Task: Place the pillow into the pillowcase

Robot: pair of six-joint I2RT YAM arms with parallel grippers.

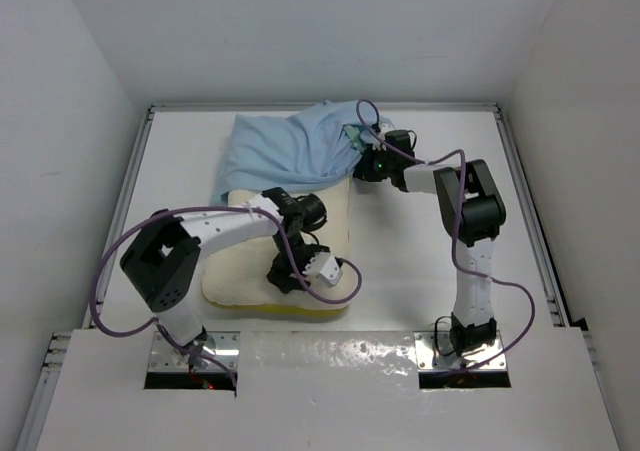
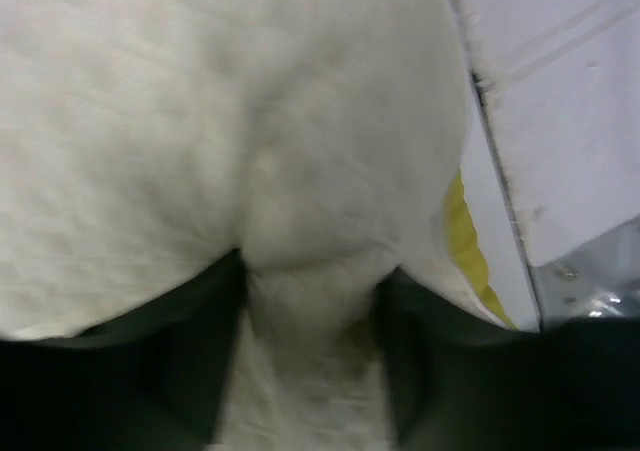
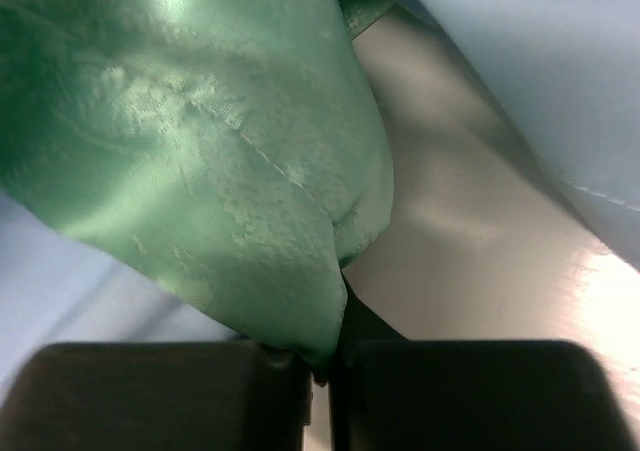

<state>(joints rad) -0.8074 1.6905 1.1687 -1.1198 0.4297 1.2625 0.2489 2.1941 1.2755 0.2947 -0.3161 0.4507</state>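
left arm: elbow (image 1: pixel 160 261) raised near the left base, forearm reaching right across the pillow (image 1: pixel 240 276), wrist bent down towards the near edge.
left gripper (image 1: pixel 284 277): pressed into the pillow's near half; in the wrist view the dark fingers (image 2: pixel 190 371) stand narrow, pinching a raised fold of cream padding between them.
right arm: upright from its base, elbow (image 1: pixel 482 211) high, forearm stretched left and far to the cloth.
right gripper (image 1: pixel 360 143): at the right near corner of the pillowcase (image 1: pixel 280 151); its fingers (image 3: pixel 150 391) are pressed together on a bunch of shiny green satin.
pillow: flat on the table (image 1: pixel 420 261), left of centre, yellow trim (image 2: pixel 462 231) along its near edge, near half bare.
pillowcase: crumpled, blue side up, on the pillow's far end and the table beyond; i cannot tell whether it lies over or around the pillow.
in the way: the left arm's purple cable (image 1: pixel 345 286) loops over the pillow's near right corner.
around: white walls (image 1: pixel 70 121) close in left, right and far.
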